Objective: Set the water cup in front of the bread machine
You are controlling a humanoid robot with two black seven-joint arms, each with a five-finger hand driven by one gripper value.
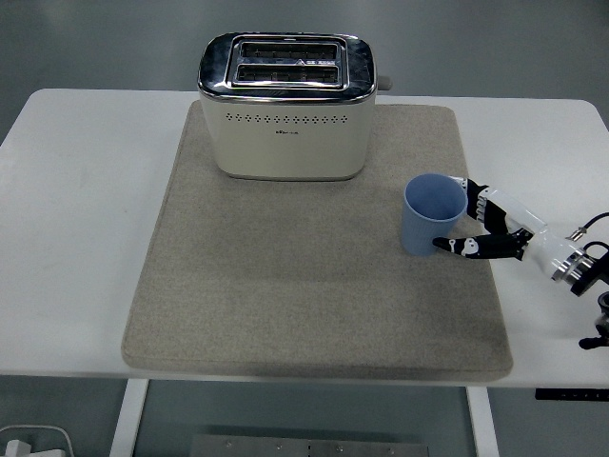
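The light blue water cup (433, 214) stands upright on the grey mat (304, 286), to the right of and a little nearer than the cream and chrome bread machine (287, 105) at the mat's far edge. My right hand (457, 219) reaches in from the right and brackets the cup's right side. Its thumb (455, 247) lies against the cup's lower front, and the other fingers (476, 198) stretch behind the rim. The hand is still spread and the cup rests on the mat. The left arm is out of sight.
The mat covers most of the white table (76, 219). Bare mat lies in front of the bread machine. The table's right strip (561, 162) holds only my forearm. Below the near edge the table legs and the floor show.
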